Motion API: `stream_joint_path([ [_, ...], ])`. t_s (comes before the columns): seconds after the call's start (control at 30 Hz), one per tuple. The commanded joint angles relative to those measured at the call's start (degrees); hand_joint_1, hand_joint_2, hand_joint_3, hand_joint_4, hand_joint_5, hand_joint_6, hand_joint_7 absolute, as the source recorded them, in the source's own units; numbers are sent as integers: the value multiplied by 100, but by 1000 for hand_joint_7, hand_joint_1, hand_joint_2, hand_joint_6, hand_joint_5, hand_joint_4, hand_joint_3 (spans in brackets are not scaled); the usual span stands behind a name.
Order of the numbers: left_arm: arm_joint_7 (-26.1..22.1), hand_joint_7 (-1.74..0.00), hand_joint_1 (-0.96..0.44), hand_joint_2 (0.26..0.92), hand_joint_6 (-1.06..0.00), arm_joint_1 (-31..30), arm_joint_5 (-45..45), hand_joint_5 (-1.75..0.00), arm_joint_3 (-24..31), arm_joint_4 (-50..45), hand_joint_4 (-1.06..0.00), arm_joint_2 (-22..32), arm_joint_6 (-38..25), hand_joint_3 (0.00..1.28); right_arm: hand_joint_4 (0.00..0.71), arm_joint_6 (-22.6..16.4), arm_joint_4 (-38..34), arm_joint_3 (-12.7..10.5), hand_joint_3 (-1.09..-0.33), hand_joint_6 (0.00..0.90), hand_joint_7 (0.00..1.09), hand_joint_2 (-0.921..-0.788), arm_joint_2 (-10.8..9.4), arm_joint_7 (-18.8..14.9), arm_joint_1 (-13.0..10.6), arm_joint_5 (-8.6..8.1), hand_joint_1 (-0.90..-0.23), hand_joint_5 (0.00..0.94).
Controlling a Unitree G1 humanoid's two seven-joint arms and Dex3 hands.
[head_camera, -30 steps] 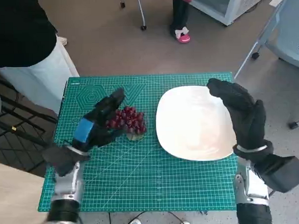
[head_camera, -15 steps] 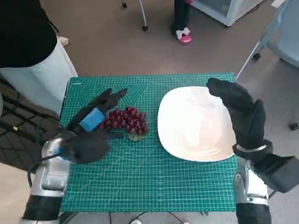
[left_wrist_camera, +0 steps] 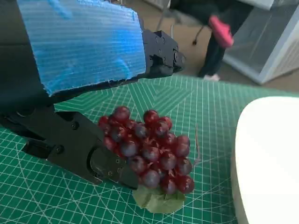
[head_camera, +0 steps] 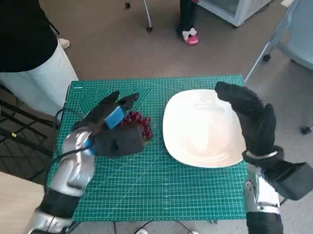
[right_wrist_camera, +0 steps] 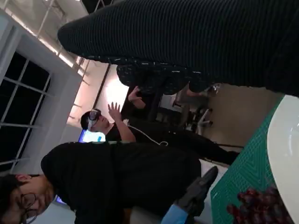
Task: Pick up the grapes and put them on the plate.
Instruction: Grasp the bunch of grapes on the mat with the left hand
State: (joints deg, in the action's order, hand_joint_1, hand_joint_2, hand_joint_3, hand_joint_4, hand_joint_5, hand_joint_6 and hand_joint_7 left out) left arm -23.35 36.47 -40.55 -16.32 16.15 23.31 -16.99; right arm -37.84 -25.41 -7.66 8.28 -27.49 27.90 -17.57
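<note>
You see a small table covered by a green cutting mat [head_camera: 149, 189] (gridded). On the mat lie a white plate [head_camera: 200, 131] and dark red grapes [head_camera: 139, 124], seemingly resting on a leaf.

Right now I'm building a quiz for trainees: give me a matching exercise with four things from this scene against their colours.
Things:
1. grapes
2. plate
3. cutting mat
4. tape on the left hand

Colours:
A. white
B. blue
C. dark red
D. green

Pairs: 1-C, 2-A, 3-D, 4-B
</note>
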Motion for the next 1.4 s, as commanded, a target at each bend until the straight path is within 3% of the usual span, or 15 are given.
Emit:
stream_joint_path([
  [0.03,24,-4,19,740,-208,362,-73,1,-233,579,1,-59,-91,12,368,33,-53,16,-884,-1,504,-921,-27,29,-142,83,-617,0],
  [0.37,146,-6,116,755,-222,730,119,-1,-414,1434,-3,-138,98,15,368,38,-31,12,-883,-1,505,-921,-42,51,-154,82,-617,1],
  [0.93,254,-1,51,754,-221,1134,153,1,-654,2285,1,-312,118,9,368,27,-21,2,-880,-1,503,-921,-67,46,-171,59,-617,0],
  [1.4,703,0,18,754,-208,1833,164,1,-948,4202,1,-835,494,7,369,-13,-122,-14,-880,-1,502,-921,-79,29,-151,63,-614,1],
])
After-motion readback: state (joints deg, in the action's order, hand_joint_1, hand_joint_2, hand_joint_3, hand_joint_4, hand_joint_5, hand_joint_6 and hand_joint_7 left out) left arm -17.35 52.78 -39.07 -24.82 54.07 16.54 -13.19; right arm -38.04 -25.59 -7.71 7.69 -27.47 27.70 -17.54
